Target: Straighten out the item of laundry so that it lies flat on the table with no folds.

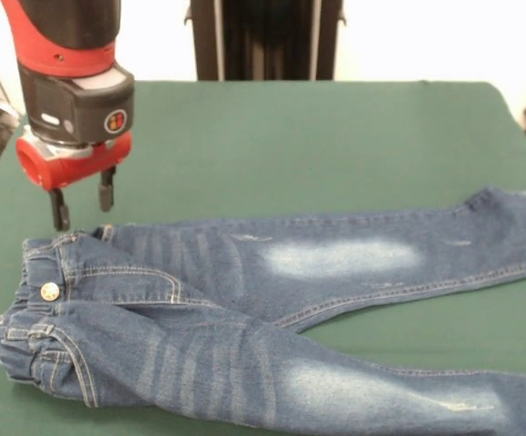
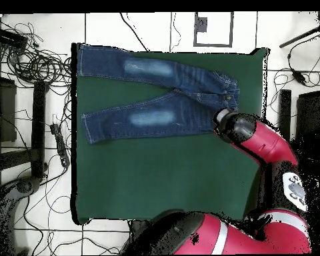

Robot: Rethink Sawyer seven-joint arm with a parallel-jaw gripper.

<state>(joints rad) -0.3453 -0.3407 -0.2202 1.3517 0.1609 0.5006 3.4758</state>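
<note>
The item of laundry (image 1: 272, 318) is a small pair of blue jeans with faded whitish thigh patches and a brass button. It lies spread on the green table (image 1: 317, 145), waistband at the left, both legs running right and apart. From above, the jeans (image 2: 156, 100) lie along the table's (image 2: 163, 173) far edge. My gripper (image 1: 83, 200) hangs in the air above the waistband's upper corner, open, its two black fingers (image 1: 60, 211) holding nothing. The arm's red head covers it in the overhead view.
The lower leg's cuff runs past the right edge of the front view. The arm (image 2: 256, 143) reaches over the table's right side in the overhead view. Cables (image 2: 36, 63) and stands lie on the floor around the table.
</note>
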